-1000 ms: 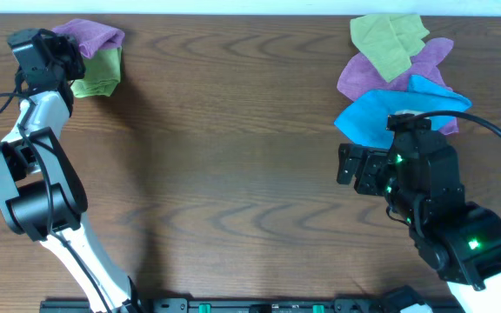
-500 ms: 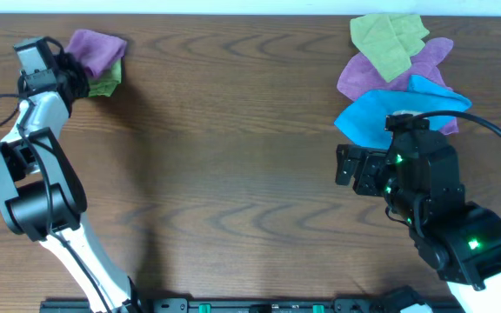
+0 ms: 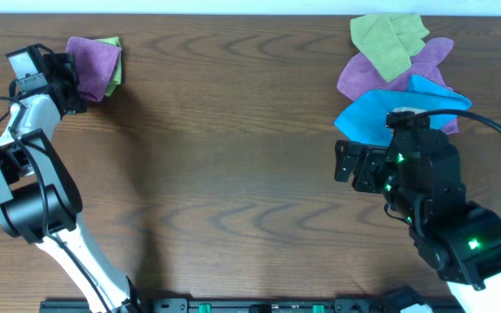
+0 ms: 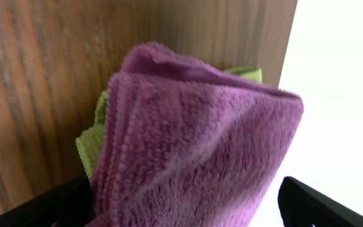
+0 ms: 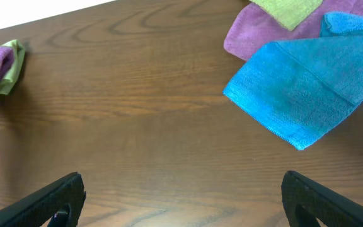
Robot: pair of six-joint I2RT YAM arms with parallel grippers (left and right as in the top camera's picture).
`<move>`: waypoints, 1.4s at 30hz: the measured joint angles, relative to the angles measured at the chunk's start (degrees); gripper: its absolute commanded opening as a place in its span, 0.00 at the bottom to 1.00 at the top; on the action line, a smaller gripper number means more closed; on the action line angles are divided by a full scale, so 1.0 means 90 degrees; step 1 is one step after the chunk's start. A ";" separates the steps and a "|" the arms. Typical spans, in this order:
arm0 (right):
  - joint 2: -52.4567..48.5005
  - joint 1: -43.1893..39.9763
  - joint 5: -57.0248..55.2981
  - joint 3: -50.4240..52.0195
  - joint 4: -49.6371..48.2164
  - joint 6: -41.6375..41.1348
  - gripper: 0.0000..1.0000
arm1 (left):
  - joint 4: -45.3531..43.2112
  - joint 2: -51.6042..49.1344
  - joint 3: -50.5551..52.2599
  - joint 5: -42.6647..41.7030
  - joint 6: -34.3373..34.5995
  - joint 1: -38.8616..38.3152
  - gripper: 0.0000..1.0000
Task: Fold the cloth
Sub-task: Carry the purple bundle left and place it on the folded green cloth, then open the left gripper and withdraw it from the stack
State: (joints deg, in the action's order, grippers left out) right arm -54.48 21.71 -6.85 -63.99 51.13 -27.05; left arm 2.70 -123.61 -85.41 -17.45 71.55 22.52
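Moved since a second back: the left gripper has let go and moved down toward the table. The cloth, which sat at the 12 o'clock edge of a green cloth, now covers most of it. Right arm and the far pile are unchanged.

Dark wood table, overhead view.

Right arm sits at 4 o'clock on the table. Right gripper points toward 9 o'clock, fingers wide apart, only bare wood between them.

Left arm runs up the 9 o'clock edge, its wrist at 10 o'clock.

Pile at 1 o'clock holds three loose cloths. Blue cloth is nearest the right arm, a second purple cloth lies partly under it, and an olive-green cloth is on top at the 12 o'clock side.

The cloth is at 10 o'clock on the table, folded into a thick purple pad with layered edges showing in the left wrist view. It lies just at 3 o'clock of the left gripper. Fingers stand apart on either side of its near end; cannot tell whether they touch it.

Green cloth shows only as a strip along the pad's 3 o'clock edge.
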 measured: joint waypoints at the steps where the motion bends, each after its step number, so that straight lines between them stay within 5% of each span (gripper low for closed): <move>1: 0.0000 0.0000 0.0002 0.0000 0.0000 0.0000 0.99 | -0.0015 0.0000 0.0000 -0.0107 -0.0146 0.0005 0.95; 8: 0.0000 0.0000 0.0002 0.0000 -0.0049 0.0000 0.99 | -0.0168 0.0000 0.0000 -0.0891 -0.1309 0.0185 0.95; 28: 0.0000 0.0000 0.0238 0.0000 -0.0102 0.0000 0.99 | -0.0634 0.0000 0.0000 -0.1423 -0.1511 -0.0041 0.95; 42: 0.0000 0.0000 0.0289 0.0000 -0.0345 -0.0002 0.99 | 0.1525 0.0102 0.0005 -0.2079 -0.2861 0.0874 0.96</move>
State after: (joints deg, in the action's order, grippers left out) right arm -54.48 21.71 -4.25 -63.99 48.03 -27.07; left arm 16.43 -122.69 -85.36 -36.16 45.80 30.39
